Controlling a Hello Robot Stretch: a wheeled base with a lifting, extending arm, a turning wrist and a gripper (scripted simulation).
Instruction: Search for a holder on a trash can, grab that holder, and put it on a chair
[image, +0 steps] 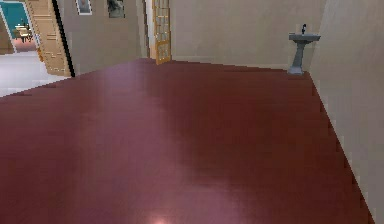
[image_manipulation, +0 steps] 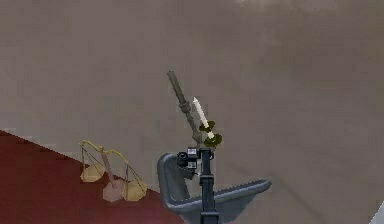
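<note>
A small holder (image_manipulation: 209, 137) with a gold and green base and a white candle (image_manipulation: 199, 109) shows against the beige wall in the arm side view. It sits right at the top of my dark arm bar (image_manipulation: 206, 190). My gripper (image_manipulation: 188, 156) is a dark body just left of the bar, below the holder. A thin grey rod (image_manipulation: 179, 96) slants up and left from there. Under them lies a grey curved object (image_manipulation: 235, 194), perhaps the trash can's top. I cannot tell whether the gripper holds anything.
A gold balance scale stands on the dark red floor (image: 190, 140) by the wall. A pedestal sink (image: 302, 50) is at the forward view's far right. Open wooden doors (image: 50, 35) and a doorway (image: 158, 30) lie at the back left. The floor ahead is wide.
</note>
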